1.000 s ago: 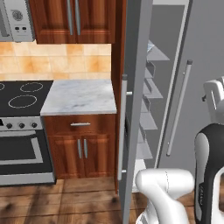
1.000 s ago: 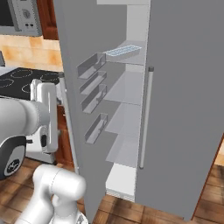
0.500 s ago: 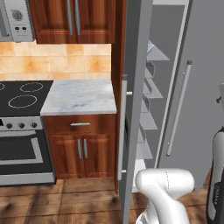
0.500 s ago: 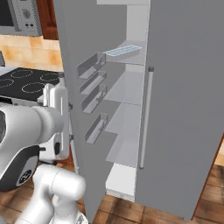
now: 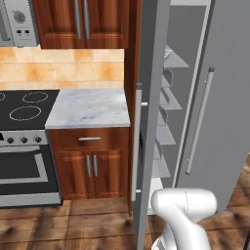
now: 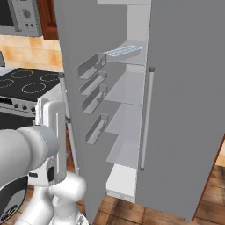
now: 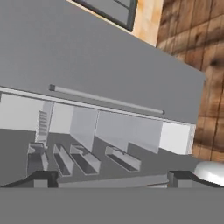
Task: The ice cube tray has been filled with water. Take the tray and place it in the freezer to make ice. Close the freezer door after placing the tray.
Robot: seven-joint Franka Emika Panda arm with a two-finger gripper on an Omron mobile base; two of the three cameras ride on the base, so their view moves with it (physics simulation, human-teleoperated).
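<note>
White arm links fill the foreground, and the gripper (image 7: pixel 111 178) hangs released with jaws spread wide and nothing between them, looking across at the open compartment. Just ahead of it stands the freezer door (image 6: pixel 77 110), swung open, its inner face lined with four small door bins (image 6: pixel 92 96) stacked one under another, and its bar handle (image 5: pixel 136 141) running down the outer edge beside the marble counter (image 5: pixel 90 107). Beyond the door opens the freezer (image 6: pixel 132 92) itself, white shelves stepping down inside. Right at the top sits the ice cube tray (image 6: pixel 124 51), lying flat on the upper shelf, its pale blue water (image 6: pixel 125 50) showing across the cells. So the placing looks done, and the door is what remains. That door looks tall, stiff and fairly heavy, swinging on a hinge, so a steady push should serve better than a jab, since a slam might slosh the open water out of a light, shallow tray. The sensible place to take hold is the long vertical handle or the door's free edge, well away from the bins. Farthest off, the stove (image 5: pixel 24 105) and wooden cabinets (image 5: pixel 80 19) sit untouched.
</note>
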